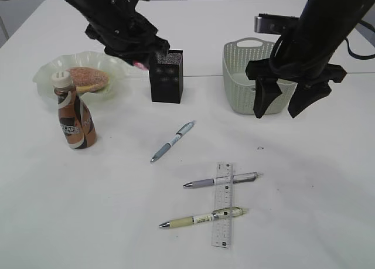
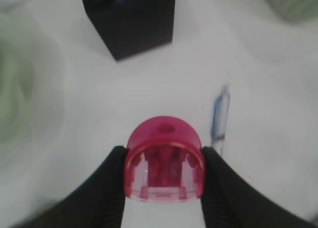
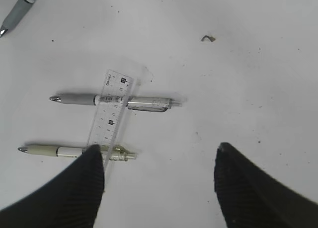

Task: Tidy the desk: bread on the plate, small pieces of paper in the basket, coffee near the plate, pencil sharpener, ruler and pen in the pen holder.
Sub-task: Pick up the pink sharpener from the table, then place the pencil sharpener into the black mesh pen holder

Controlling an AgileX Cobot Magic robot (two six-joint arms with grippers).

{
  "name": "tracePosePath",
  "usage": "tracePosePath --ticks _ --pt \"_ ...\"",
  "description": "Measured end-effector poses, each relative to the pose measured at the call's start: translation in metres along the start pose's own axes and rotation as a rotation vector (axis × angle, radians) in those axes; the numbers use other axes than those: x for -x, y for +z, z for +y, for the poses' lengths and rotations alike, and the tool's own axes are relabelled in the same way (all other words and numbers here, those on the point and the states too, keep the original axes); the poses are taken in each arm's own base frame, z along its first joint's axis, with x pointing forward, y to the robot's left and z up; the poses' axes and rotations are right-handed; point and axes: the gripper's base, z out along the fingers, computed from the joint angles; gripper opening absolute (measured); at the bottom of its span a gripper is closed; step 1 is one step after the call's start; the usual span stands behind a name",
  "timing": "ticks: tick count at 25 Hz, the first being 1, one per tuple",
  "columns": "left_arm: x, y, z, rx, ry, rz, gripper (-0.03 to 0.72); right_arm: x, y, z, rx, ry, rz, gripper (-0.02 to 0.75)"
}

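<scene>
My left gripper [image 2: 164,163] is shut on a pink pencil sharpener [image 2: 164,159] and holds it in the air just left of the black pen holder [image 1: 166,76]; the sharpener shows as a pink spot in the exterior view [image 1: 139,64]. My right gripper [image 1: 285,106] is open and empty, hanging in front of the basket [image 1: 254,75]. Bread [image 1: 88,78] lies on the plate [image 1: 44,75]. The coffee bottle [image 1: 74,112] stands beside the plate. A clear ruler [image 1: 223,204] lies across two pens [image 1: 222,180] [image 1: 202,218]; a third pen [image 1: 172,141] lies apart. A tiny paper scrap [image 3: 207,38] lies on the table.
The white table [image 1: 304,210] carries everything. The basket's inside is partly hidden by my right arm. A dark device [image 1: 275,23] near the basket is part of my right arm.
</scene>
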Motion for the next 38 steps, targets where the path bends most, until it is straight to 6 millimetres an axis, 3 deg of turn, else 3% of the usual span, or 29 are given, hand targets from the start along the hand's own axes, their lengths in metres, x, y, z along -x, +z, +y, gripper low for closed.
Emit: tracePosePath --ticks 7,12,18,22,38 --pt "0.038 -0.005 0.008 -0.011 0.008 -0.436 0.308 0.0 0.0 0.0 0.0 0.0 -0.002 0.51" --pt "0.045 0.019 0.01 -0.024 0.008 -0.587 0.307 0.0 0.0 0.0 0.0 -0.002 -0.002 0.511" --pt "0.032 0.075 0.008 -0.04 0.013 -0.652 0.307 0.0 0.0 0.0 0.0 -0.002 -0.002 0.511" --pt "0.022 0.1 0.008 -0.042 0.013 -0.632 0.308 0.0 0.0 0.0 0.0 -0.002 -0.002 0.51" --pt "0.021 0.104 0.027 -0.016 -0.01 -0.647 0.307 0.0 0.0 0.0 -0.002 -0.002 -0.002 0.511"
